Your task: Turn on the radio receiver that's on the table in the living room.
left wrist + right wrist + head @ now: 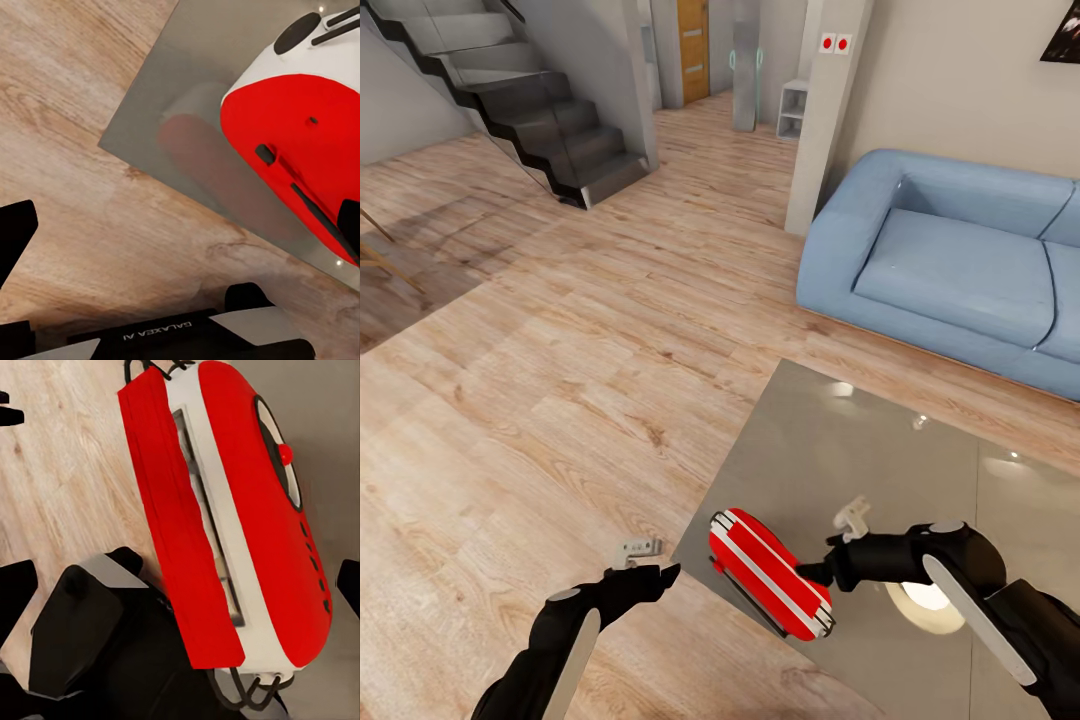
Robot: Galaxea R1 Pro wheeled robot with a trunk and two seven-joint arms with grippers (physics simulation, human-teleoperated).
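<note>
Wood floor [560,380]; blue sofa [950,265] by the far wall, dark stairs [530,110] beyond. Glossy grey bench [840,450] in front of sofa. Red-and-white radio [768,572] lies near the bench's near corner. Right gripper [812,573] just beside radio, finger spread unclear. Left gripper [650,565] over floor, fingers [15,225] apart, empty.

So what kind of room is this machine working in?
It looks like a home living room: a pale-blue sofa stands on light wood plank flooring, a low glossy coffee table carries a red radio, and a dark staircase rises at the back.
</note>
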